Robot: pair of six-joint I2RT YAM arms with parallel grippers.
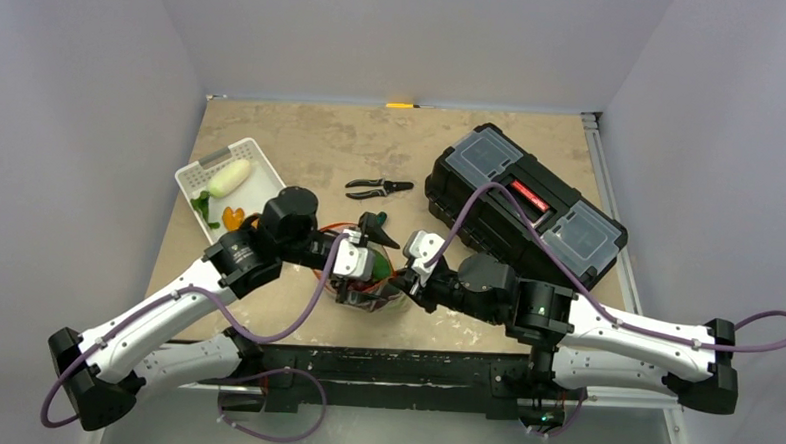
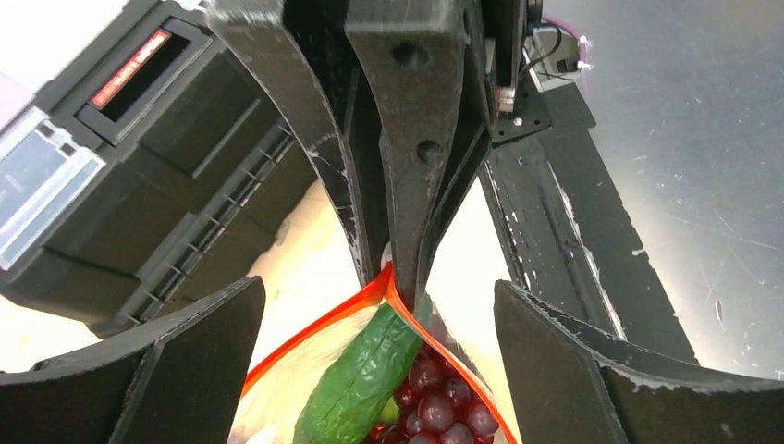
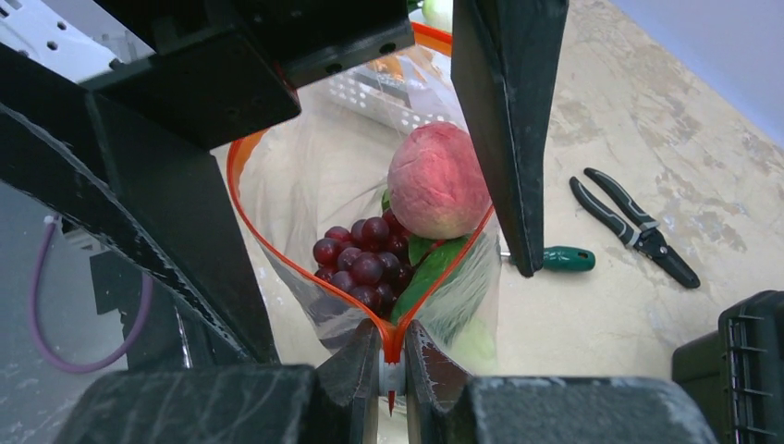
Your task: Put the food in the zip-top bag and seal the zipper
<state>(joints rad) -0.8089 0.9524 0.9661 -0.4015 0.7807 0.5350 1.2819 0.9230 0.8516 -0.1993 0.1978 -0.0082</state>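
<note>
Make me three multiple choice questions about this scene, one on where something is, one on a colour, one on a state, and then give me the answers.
1. Where is the peach?
A. On the table beside the pliers.
B. In the zip-top bag with the grapes.
C. In the right gripper.

2. What colour is the zipper?
A. Blue.
B. White.
C. Orange-red.

3. How is the right gripper?
A. Shut on the zipper's end.
B. Wide open.
C. Shut on the pliers.

Answers:
1 B, the right wrist view shows it inside the bag's mouth by the grapes.
2 C, the strip along the mouth is orange-red.
3 A, its fingers pinch the strip's end, while the pliers lie untouched on the table.
</note>
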